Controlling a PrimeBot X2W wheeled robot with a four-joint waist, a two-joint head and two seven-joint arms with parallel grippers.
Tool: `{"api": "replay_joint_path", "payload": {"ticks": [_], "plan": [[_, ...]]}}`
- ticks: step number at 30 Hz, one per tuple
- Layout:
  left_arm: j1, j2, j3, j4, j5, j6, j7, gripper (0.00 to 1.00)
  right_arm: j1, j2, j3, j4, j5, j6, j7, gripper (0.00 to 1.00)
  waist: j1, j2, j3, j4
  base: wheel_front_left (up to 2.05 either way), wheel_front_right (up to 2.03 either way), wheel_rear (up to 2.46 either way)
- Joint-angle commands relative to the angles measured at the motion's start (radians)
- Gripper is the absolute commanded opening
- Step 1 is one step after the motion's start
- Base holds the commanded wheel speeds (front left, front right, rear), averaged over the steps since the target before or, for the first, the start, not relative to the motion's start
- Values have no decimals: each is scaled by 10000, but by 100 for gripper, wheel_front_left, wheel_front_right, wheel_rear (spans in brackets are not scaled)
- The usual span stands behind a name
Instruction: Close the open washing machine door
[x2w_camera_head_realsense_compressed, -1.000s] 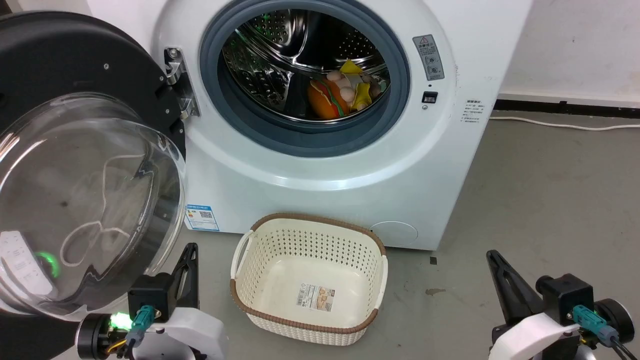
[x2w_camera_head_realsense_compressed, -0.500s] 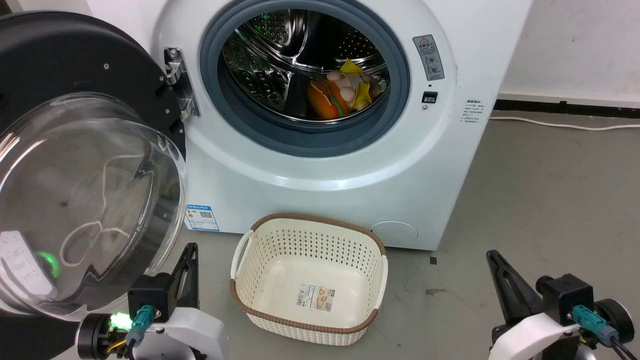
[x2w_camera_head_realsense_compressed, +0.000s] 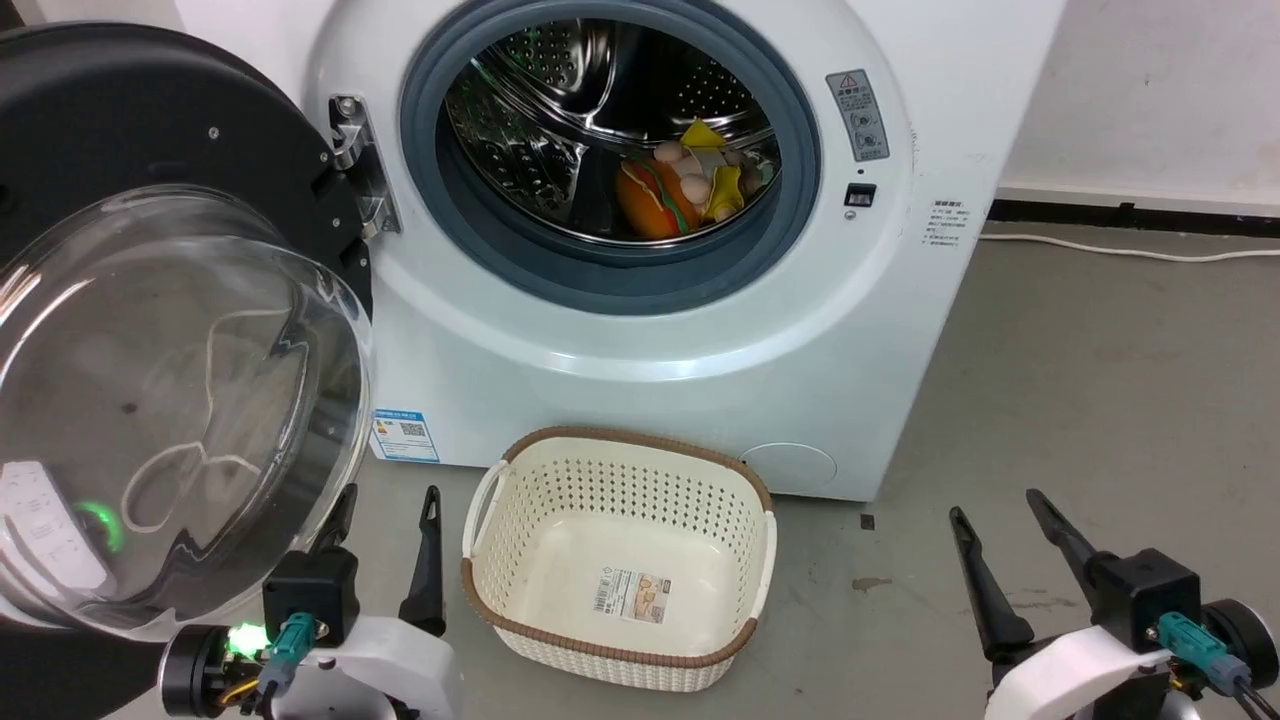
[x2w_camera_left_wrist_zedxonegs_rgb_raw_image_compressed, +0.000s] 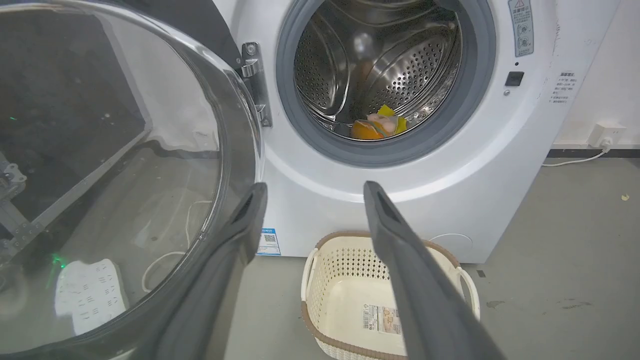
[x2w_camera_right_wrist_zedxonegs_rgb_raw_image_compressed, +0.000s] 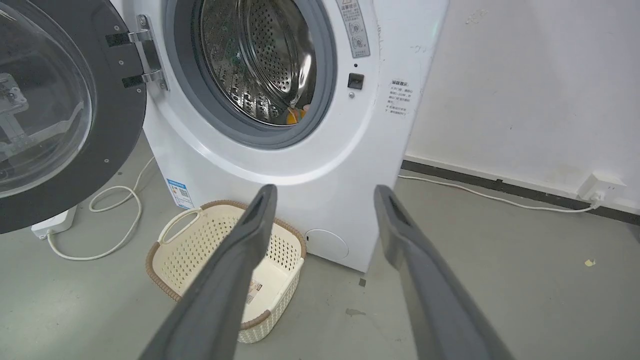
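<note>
The washing machine door (x2w_camera_head_realsense_compressed: 170, 330) is hanging left of the washing machine (x2w_camera_head_realsense_compressed: 620, 350); a basket (x2w_camera_head_realsense_compressed: 600, 500) is sitting before it.

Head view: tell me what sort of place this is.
Likely a utility room or laundry corner: a white front-loading washing machine with its door open, and a cream perforated basket on a bare grey floor.

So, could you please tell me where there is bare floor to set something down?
The floor right of the washing machine, between the basket and the wall cable, is bare. Crowded under the washing machine door at left.
</note>
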Motion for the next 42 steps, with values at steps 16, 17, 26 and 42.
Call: {"api": "replay_joint_path", "payload": {"ticks": [16,17,26,42], "plan": [[-85,8,-125,129,-66,-62,-448,100,79,9,-82,21,209,2,-441,100,0,0,-98,816,0,0,0],[-87,8,-137,140,-65,-70,-468,100,84,10,-83,22,215,2,-462,100,0,0,-108,901,0,0,0],[25,5,-43,53,-168,5,-699,100,-157,13,242,231,236,2,-692,100,0,0,-7,1527,0,0,0],[194,2,-69,-221,-326,293,-1075,100,-589,20,751,742,255,4,-1068,100,0,0,113,2339,-7,-7,-7]]}}
